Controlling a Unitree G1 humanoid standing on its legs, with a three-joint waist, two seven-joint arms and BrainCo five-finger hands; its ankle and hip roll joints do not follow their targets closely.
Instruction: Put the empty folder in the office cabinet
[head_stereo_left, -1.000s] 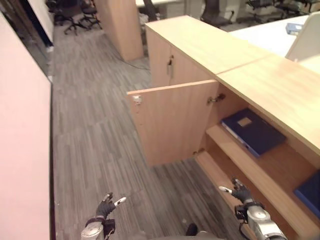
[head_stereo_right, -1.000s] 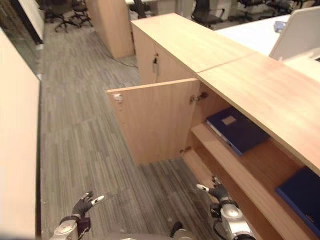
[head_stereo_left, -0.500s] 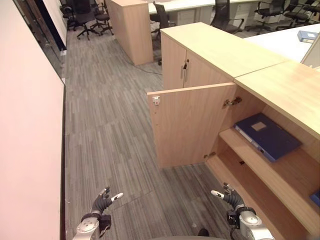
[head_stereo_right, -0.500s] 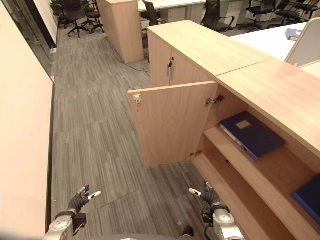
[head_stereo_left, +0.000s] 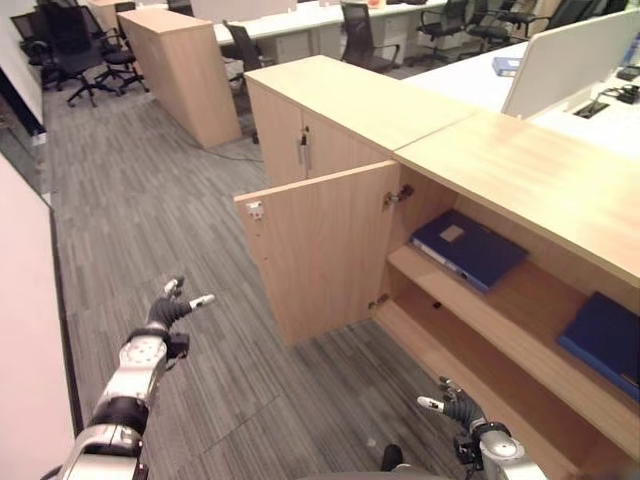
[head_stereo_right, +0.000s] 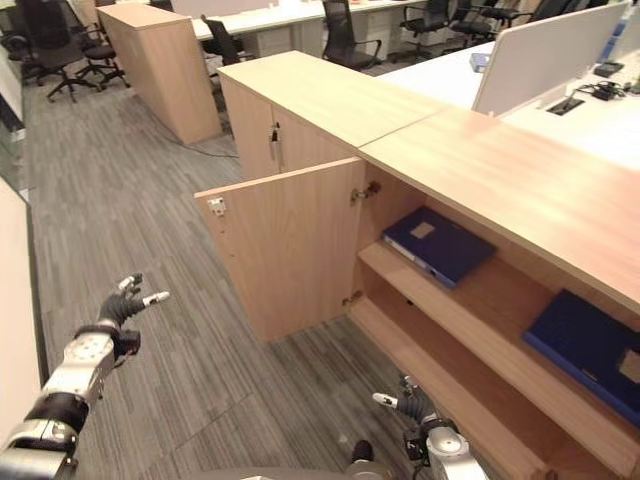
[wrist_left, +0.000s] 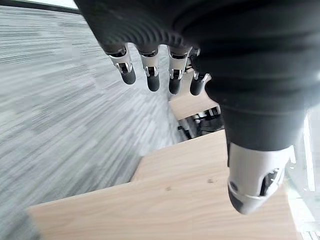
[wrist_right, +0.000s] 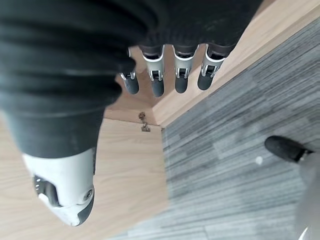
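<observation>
A dark blue folder (head_stereo_left: 468, 248) lies flat on the open office cabinet's (head_stereo_left: 330, 250) upper shelf, well apart from the left hand (head_stereo_left: 166, 312) and right hand (head_stereo_left: 458, 408), both with fingers relaxed, empty.

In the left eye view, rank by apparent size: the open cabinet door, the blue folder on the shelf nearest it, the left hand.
1. Open cabinet door, clearly largest.
2. Blue folder lying flat on the shelf.
3. Left hand, smallest, fingers open and holding nothing.
Their differing distance from the camera affects these apparent sizes.
</observation>
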